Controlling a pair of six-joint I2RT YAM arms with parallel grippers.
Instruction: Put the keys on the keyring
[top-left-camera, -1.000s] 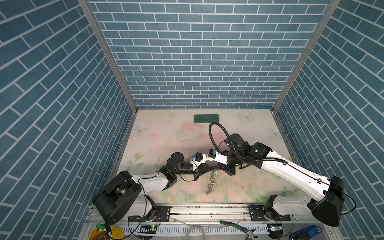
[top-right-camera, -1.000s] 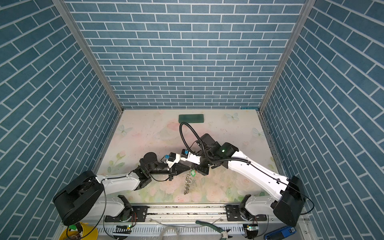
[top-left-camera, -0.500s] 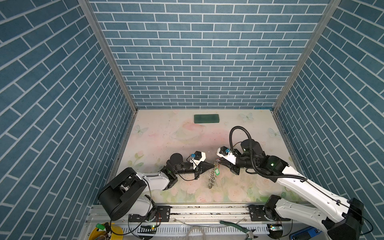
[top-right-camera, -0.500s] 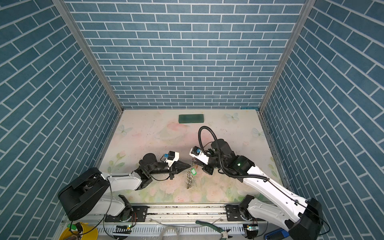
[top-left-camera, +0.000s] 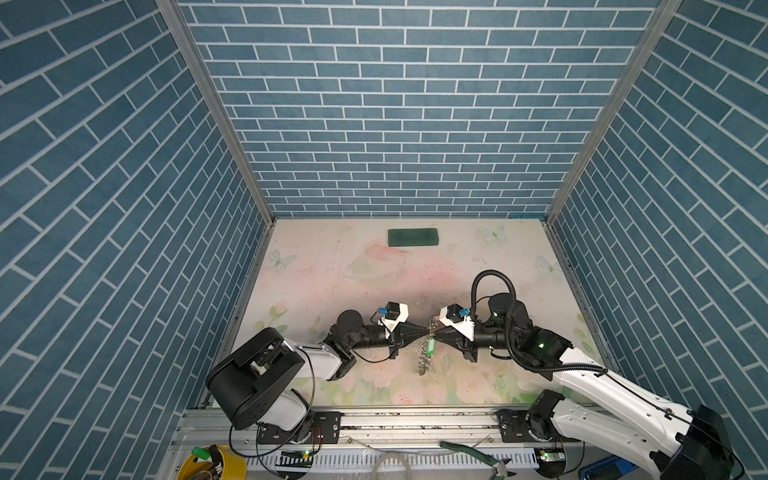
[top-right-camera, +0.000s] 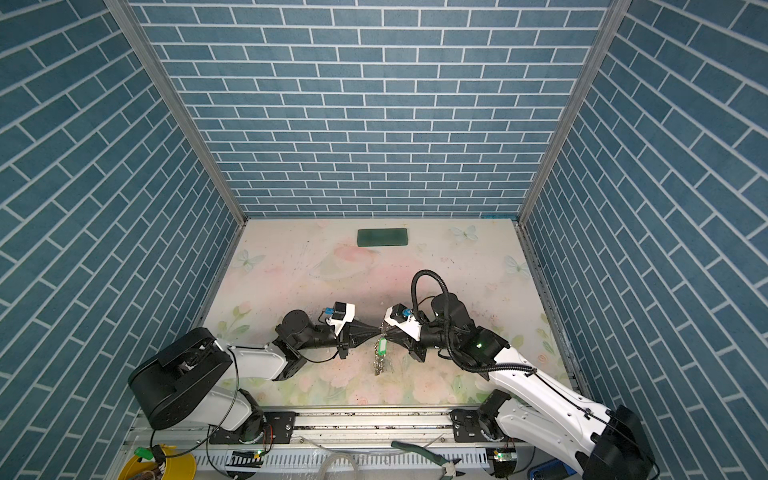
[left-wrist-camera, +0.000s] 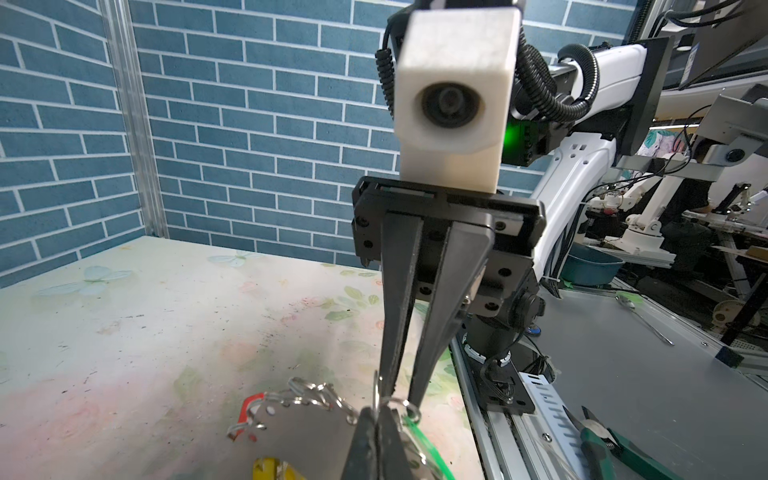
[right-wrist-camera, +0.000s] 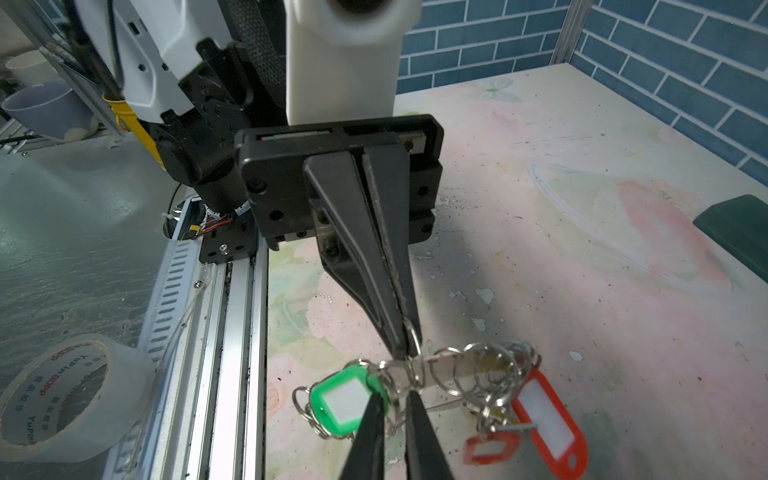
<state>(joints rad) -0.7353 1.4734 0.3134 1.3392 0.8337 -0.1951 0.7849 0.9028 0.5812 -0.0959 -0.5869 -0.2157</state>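
Pincer status: left pincer (top-left-camera: 424, 330) is clamped fully shut on the keyring (top-left-camera: 423, 365). The right pincer (top-left-camera: 436, 331) meets it tip-to-tip above the near-middle of the desk (top-left-camera: 332, 282).

Both top views: the keyring hangs from that junction, long axis pointing down at the desk, crosswise to the arms. The green-tag key (top-right-camera: 381, 347) sits near the top. Can't tell if the low end touches.

Left wrist: right pincer (left-wrist-camera: 401, 399) is a sliver apart with a split ring at its tips. Can't tell if it's pinched.

Right wrist: the keyring (right-wrist-camera: 440, 368) is seen edge-on, with red-tag keys (right-wrist-camera: 548, 415) hanging off it.

Looks mid-threading. Next: left holds, right walks the green key's ring round the coil. Needs tiny, precise moves.
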